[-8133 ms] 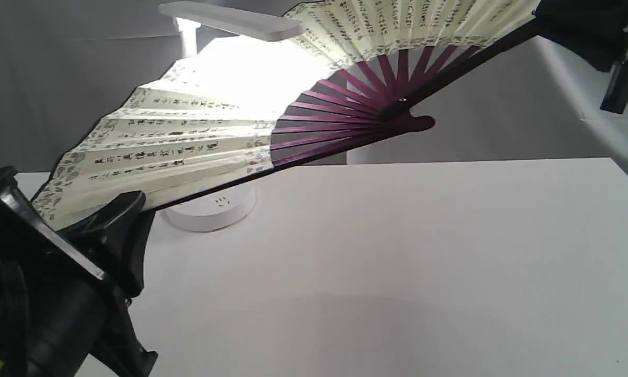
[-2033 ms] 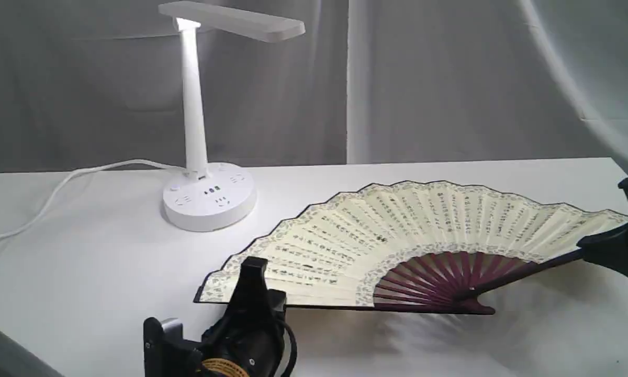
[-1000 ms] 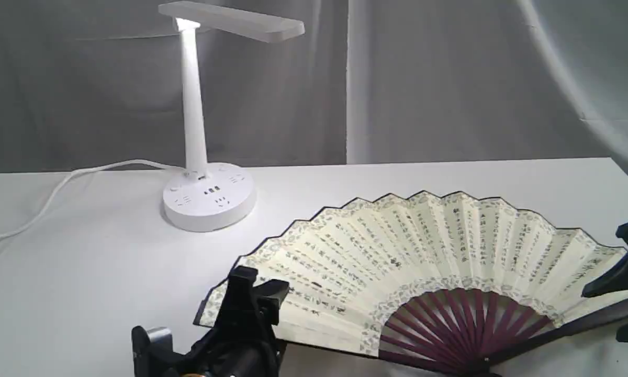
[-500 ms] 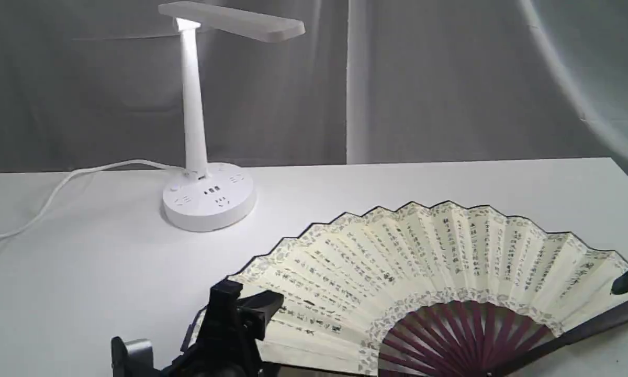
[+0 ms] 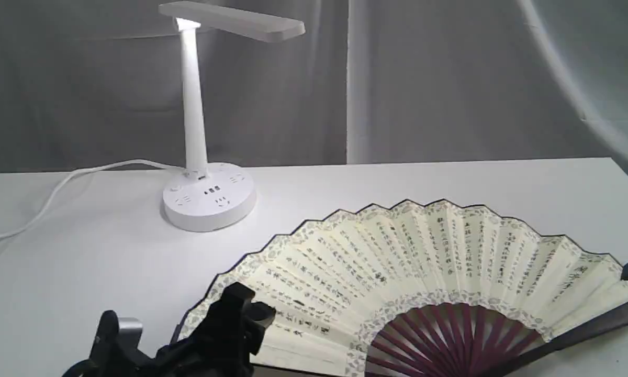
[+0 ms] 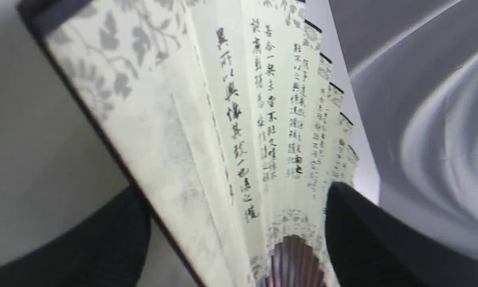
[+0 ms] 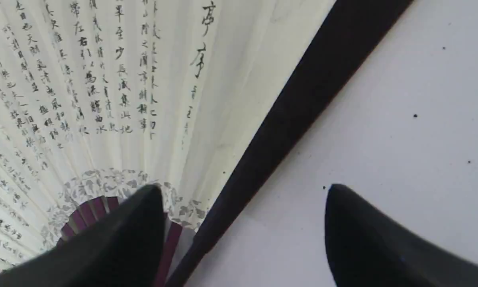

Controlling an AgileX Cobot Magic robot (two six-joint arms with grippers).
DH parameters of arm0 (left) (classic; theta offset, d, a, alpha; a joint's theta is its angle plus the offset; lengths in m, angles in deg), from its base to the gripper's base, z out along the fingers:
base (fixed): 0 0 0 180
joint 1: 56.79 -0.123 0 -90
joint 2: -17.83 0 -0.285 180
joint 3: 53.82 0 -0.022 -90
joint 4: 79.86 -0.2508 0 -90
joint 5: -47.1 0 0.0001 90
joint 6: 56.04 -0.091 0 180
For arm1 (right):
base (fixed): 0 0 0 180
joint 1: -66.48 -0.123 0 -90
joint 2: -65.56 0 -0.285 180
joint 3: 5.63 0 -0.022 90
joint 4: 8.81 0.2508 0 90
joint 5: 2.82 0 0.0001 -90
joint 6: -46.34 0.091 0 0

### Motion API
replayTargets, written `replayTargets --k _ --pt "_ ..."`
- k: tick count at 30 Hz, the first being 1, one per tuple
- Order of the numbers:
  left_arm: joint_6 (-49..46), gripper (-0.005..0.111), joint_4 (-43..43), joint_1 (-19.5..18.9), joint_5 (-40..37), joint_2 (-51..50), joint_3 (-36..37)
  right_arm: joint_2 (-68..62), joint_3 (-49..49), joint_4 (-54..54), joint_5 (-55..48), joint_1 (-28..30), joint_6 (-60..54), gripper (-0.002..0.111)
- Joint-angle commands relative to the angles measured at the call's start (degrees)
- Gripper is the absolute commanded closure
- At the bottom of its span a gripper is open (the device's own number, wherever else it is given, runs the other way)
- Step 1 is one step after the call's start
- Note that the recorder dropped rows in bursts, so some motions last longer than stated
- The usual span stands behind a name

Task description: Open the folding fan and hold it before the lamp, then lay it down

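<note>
The fan (image 5: 429,262) lies spread wide open on the table (image 5: 83,251), calligraphy side up, in the near right part of the exterior view. It is in front and to the right of the lamp (image 5: 194,104) and apart from its base (image 5: 209,201). The cream leaf (image 5: 345,262) arcs from the lower left to the right edge of that view. The maroon ribs (image 5: 439,340) converge toward the bottom edge, where the pivot is cut off from sight. The dark right guard (image 5: 581,330) runs out past the right edge. The left gripper (image 5: 250,302) sits at the fan's left end with its jaws spread. In the left wrist view its two black fingers (image 6: 362,239) stand well apart. The fan's dark-edged end panel passes between them, and I cannot tell whether either finger touches the paper. The right gripper (image 7: 245,189) is also spread. In the right wrist view one finger (image 7: 115,239) is over the leaf and ribs and the other over bare table. The guard (image 7: 302,99) runs between them, apart from both tips. In the exterior view only a dark tip of this gripper shows at the right edge, just above the fan's right corner. The lamp stands upright at the back left with its flat head (image 5: 230,21) pointing right, and it glows where head meets stem. Its white cord (image 5: 57,191) trails left across the table. A grey curtain (image 5: 424,78) hangs behind the table.
</note>
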Motion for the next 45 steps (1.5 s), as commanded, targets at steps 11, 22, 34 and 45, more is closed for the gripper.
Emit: replayTargets --k 11,22,34,45 --pt "-36.8 0.044 7.5 -0.2 -5.0 0.8 0.1 0.8 0.4 -0.4 0.2 0.0 -0.8 0.05" --pt "-55.1 0.061 9.6 -2.6 -6.4 9.2 0.0 0.8 0.4 1.5 -0.1 -4.0 -7.3 0.062" --pt "-79.5 0.093 8.9 -22.7 -33.2 23.8 -2.4 0.9 0.4 -3.4 0.5 -13.3 -10.2 0.089" --pt "-83.4 0.1 -0.7 -42.5 -59.7 24.6 -12.2 3.8 0.4 -11.9 3.8 -20.1 -8.4 0.108"
